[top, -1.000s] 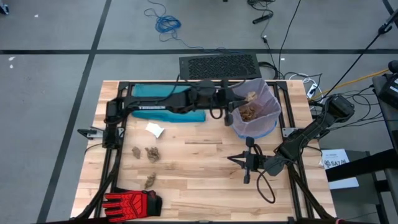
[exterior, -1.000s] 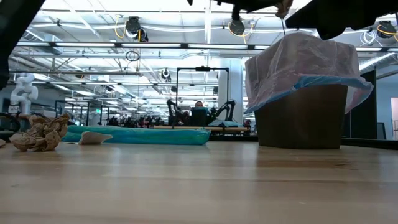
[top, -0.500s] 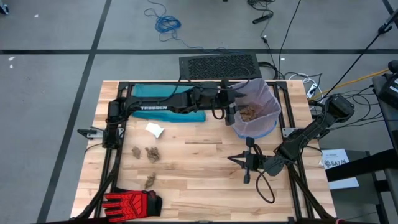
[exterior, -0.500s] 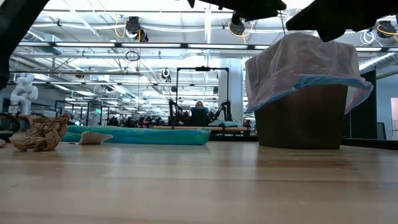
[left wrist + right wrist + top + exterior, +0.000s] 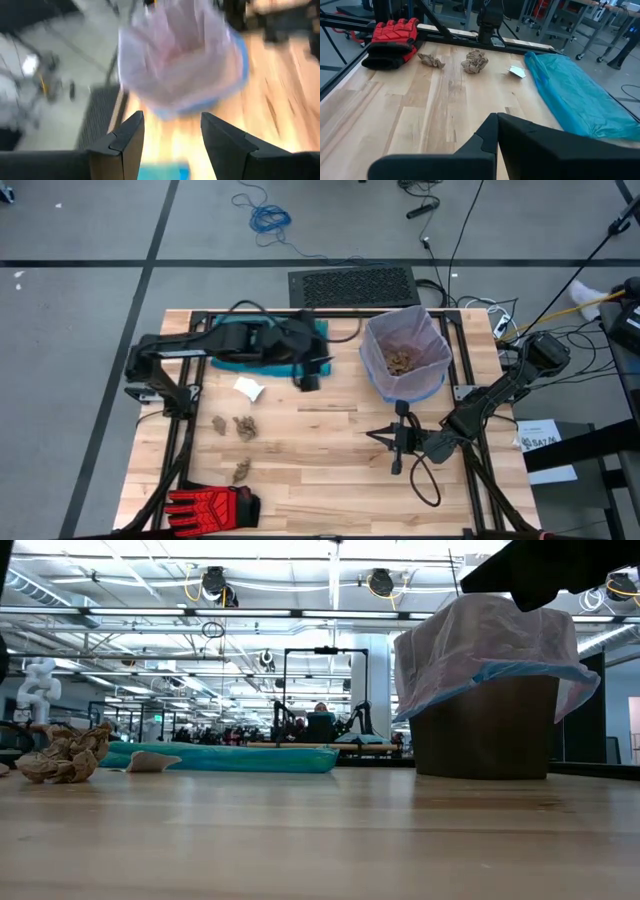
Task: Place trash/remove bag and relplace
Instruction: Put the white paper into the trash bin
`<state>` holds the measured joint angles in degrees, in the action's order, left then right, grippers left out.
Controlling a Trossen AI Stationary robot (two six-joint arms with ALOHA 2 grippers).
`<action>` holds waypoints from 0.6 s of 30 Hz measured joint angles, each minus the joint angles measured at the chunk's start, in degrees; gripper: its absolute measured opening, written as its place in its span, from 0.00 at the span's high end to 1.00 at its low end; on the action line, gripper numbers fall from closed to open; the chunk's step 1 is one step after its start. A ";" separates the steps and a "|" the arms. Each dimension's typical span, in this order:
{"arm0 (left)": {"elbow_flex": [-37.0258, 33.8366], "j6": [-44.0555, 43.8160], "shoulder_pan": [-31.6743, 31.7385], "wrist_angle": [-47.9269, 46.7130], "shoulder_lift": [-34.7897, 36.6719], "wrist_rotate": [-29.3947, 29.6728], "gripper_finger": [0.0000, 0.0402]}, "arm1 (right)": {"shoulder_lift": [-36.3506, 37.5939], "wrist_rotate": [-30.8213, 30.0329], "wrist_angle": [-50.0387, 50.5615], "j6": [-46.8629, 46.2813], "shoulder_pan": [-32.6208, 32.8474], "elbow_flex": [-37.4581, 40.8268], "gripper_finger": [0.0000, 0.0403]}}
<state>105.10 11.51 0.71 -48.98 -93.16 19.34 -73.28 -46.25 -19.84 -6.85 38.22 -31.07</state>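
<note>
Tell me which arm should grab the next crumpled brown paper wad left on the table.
Left, probably: its open gripper is nearer the crumpled brown paper wads; the right gripper is shut.

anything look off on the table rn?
Nothing spilled or damaged. One oddity: a red-and-black glove lies at the table's near edge, unlike the paper trash. Three wads still lie loose on the wood; the lined bin stands upright with wads inside.
</note>
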 joint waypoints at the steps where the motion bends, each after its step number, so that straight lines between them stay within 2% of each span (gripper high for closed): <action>1: 0.00 -2.21 -0.36 -3.33 0.98 0.26 0.52 | 0.00 0.00 -0.02 -0.02 0.00 0.00 1.00; 9: -0.71 -23.47 -1.97 -29.90 3.76 0.67 0.52 | 0.00 0.03 -0.12 -0.22 -0.38 0.00 1.00; 14: -5.68 -30.32 -2.48 -35.20 3.79 3.70 0.52 | -0.02 0.02 -0.04 -0.66 -0.81 0.00 1.00; 18: -12.50 -35.22 -2.77 -36.07 3.80 7.16 0.52 | -0.02 0.06 -0.02 -0.68 -0.79 0.00 1.00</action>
<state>92.60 -23.70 -2.07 -85.05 -89.36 26.50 -73.30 -46.19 -19.85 -7.53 37.43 -31.07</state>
